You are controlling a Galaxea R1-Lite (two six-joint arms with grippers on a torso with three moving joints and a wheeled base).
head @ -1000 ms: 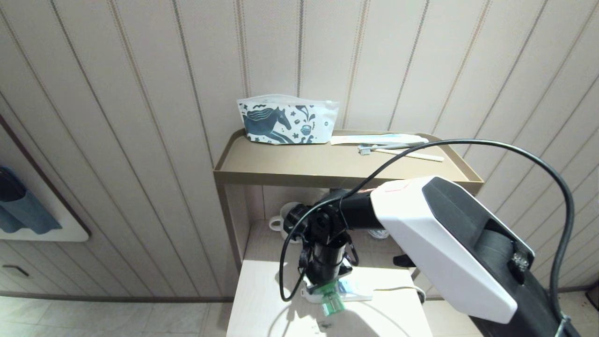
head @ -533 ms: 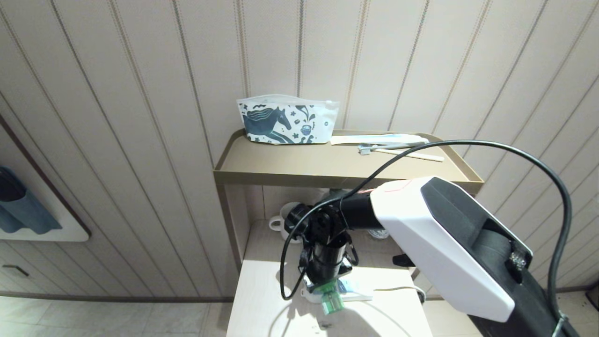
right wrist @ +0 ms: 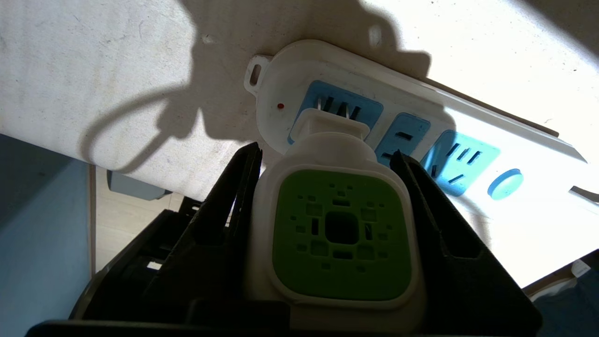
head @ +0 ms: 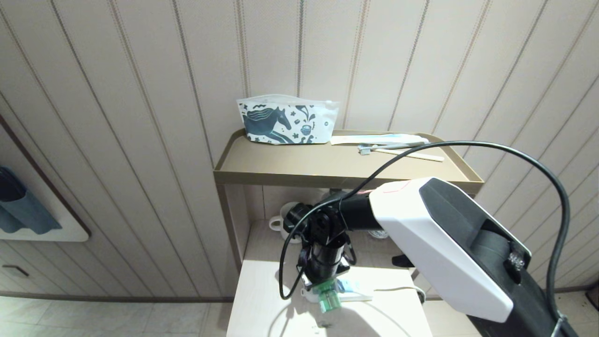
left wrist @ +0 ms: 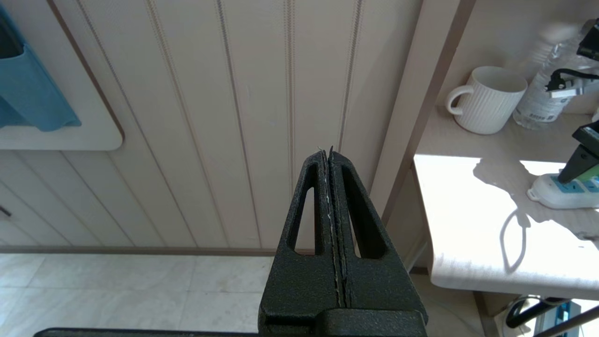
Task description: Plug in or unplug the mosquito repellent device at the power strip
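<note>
Green-faced mosquito repellent device (right wrist: 334,229) clamped between right gripper (right wrist: 327,164) fingers, prongs held at leftmost socket of power strip (right wrist: 412,140). Left gripper (left wrist: 329,159) closed, empty, parked left of shelf.

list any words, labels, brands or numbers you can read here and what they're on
No readable text in any view.
Water bottle: its label carries print, too blurred to read.
Pouch on the top shelf: horse and doodle pictures only, no legible words.
Power strip: only a red dot, no lettering.
Mosquito repellent device, in the right gripper: no lettering visible.
</note>
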